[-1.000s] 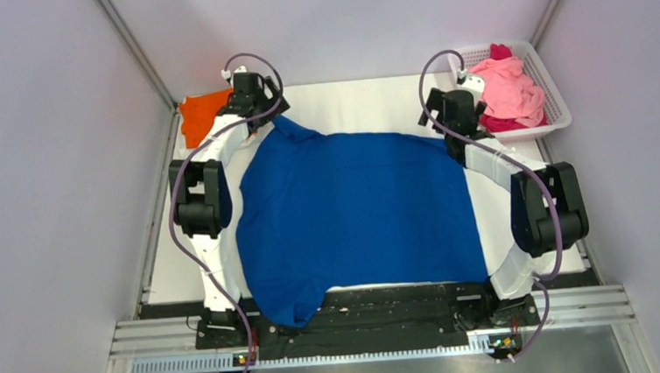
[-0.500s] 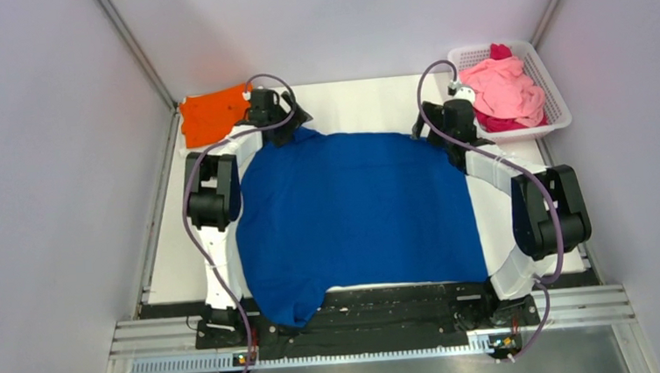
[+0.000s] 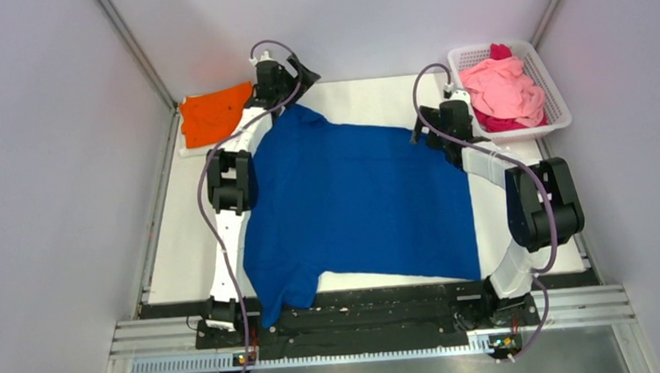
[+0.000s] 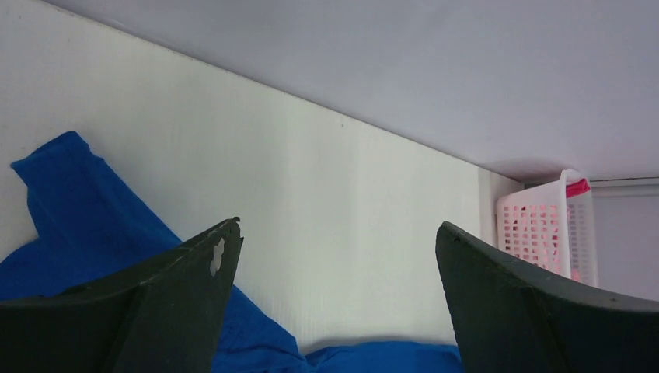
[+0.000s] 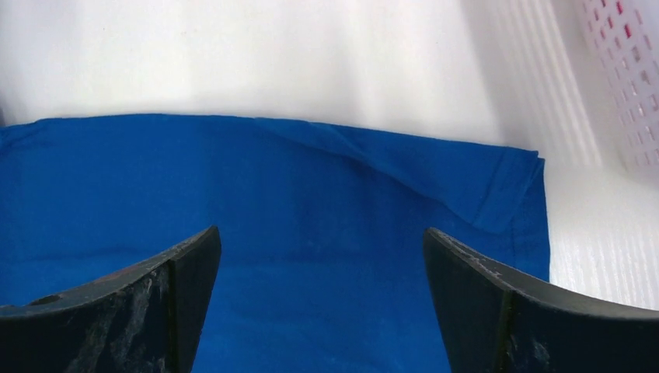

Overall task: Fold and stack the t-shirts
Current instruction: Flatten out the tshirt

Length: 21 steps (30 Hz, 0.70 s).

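A royal-blue t-shirt [image 3: 354, 202] lies spread flat over most of the white table [image 3: 364, 92], no print showing. One sleeve hangs over the near edge at the left. My left gripper [image 3: 297, 73] is open and empty, over bare table just beyond the shirt's far-left sleeve [image 4: 70, 202]. My right gripper [image 3: 420, 132] is open and empty, low over the shirt's far-right corner [image 5: 482, 179]. An orange t-shirt [image 3: 212, 114] lies at the far left corner. Pink and magenta t-shirts [image 3: 506, 88] are piled in the basket.
The white mesh basket [image 3: 558, 111] stands at the far right corner, close to my right arm; it shows in the left wrist view [image 4: 544, 233] and the right wrist view [image 5: 622, 47]. Grey walls close in the table at the back and sides.
My left arm has stretched out and moved back and to the right, off the shirt's far-left corner. The right gripper has edged down and toward the near edge. The shirt's far edge lies flatter.
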### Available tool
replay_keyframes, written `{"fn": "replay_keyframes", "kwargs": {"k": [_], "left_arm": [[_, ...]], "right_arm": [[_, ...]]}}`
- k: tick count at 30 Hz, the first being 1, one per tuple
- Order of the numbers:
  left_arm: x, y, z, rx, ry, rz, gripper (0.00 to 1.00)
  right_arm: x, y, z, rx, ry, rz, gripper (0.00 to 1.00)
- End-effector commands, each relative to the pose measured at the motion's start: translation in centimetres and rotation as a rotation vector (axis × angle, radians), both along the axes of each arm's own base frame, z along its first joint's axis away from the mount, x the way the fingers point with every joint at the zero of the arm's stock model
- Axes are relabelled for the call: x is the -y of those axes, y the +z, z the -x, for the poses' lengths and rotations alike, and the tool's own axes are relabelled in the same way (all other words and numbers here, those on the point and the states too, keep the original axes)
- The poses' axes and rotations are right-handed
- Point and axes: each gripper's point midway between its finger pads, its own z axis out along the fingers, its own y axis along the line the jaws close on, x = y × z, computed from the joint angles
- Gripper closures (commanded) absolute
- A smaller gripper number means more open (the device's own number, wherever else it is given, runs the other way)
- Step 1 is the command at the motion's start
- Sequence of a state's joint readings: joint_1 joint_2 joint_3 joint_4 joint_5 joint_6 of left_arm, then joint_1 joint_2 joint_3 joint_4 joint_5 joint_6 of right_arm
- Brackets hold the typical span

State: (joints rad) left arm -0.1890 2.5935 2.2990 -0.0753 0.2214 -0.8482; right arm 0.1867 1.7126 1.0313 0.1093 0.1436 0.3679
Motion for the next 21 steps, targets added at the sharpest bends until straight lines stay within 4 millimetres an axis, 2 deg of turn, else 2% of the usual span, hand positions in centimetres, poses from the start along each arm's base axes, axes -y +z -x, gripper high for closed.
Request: {"fn": "replay_keyframes", "kwargs": {"k": [1,5,8,10,13,17,21], "left_arm": [[-0.7,6.2,0.1,0.135,-0.004,-0.087,0.01],[-1.6,4.6,2.3,0.029,-0.026,-0.178,0.01],[-2.4,2.8,5.5,-0.067,-0.026,-0.201,0.01],[-2.5,2.4,7.4,-0.065,-0.02,-0.175,0.01],[-2.6,2.3,9.2,-0.063,0.003,-0.123,0.01],[-1.4,0.9,10.2,-0.098,-0.021,-0.077,0.01],[0.3,0.3,9.5,-0.074,-0.061,-0.03,0.01]], "right_arm": [[-0.9,1.1,-1.4,0.013,0.04,-0.015,0.01],[-2.2,0.2,-1.2,-0.024,0.091,-0.056,0.01],[-2.3,-0.3,-0.9,-0.039,0.093,-0.069,0.01],[-2.4,-0.5,-0.8,-0.04,0.092,-0.079,0.01],[-2.9,-1.2,-0.7,-0.057,0.106,-0.101,0.01],[-3.4,-2.6,-0.7,-0.097,0.109,-0.133,0.01],[-2.6,-3.8,-1.6,-0.096,0.055,-0.109,0.01]]}}
